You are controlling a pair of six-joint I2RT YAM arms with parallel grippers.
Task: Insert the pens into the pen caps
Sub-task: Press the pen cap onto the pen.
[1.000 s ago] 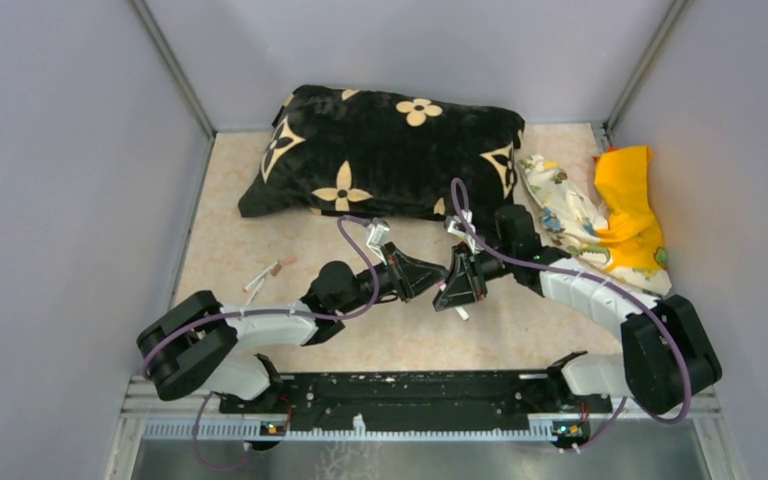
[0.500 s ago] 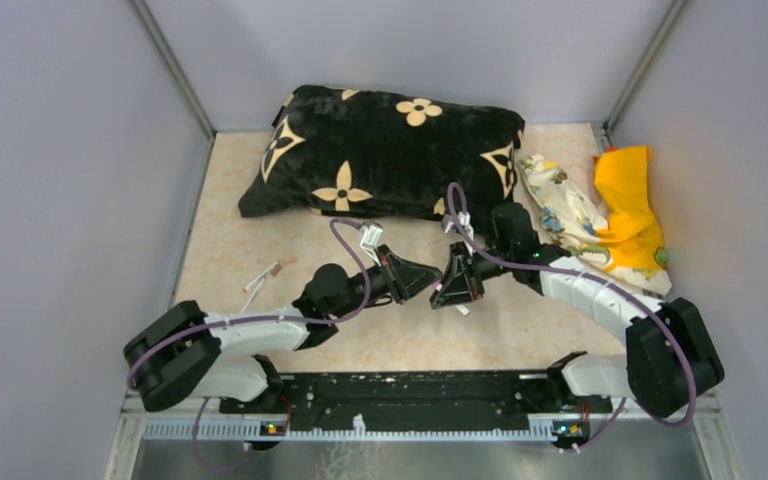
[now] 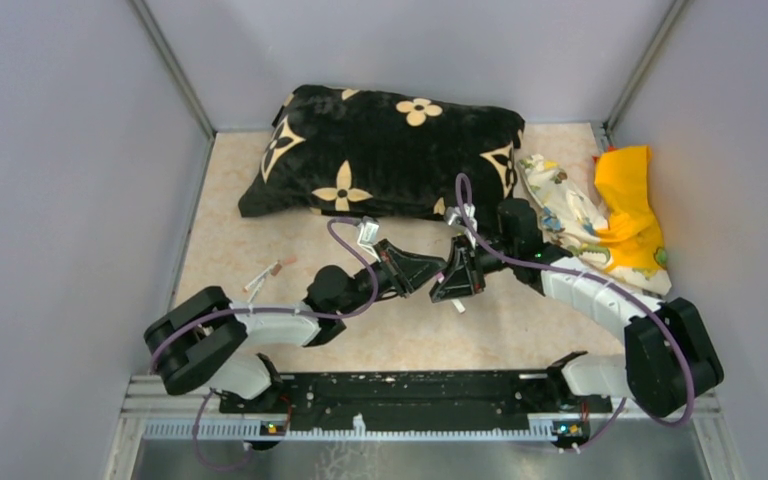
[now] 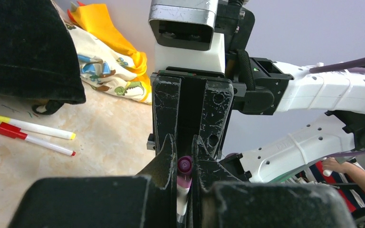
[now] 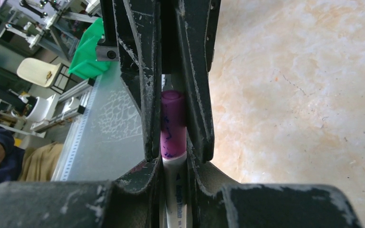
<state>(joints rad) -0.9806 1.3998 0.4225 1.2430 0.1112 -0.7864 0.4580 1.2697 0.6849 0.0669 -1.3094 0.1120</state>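
From above, the left end effector (image 3: 434, 270) and right end effector (image 3: 452, 283) meet nose to nose over the middle of the bench (image 3: 260, 220), just near of the cushion (image 3: 390, 150), likely so one can steady each half. The pen (image 3: 458, 305) shows as a white tail poking out the near side of the right one. Two spare pens (image 3: 263, 277) lie well to the left. From the left wrist, its fingers are clenched on a pink cap (image 4: 185, 172), rounded end showing. From the right wrist, that end effector is clenched on the white barrel (image 5: 174, 204), whose long axis runs straight away, capped end toward the opposite fingers. I cannot tell whether the cap is fully seated.
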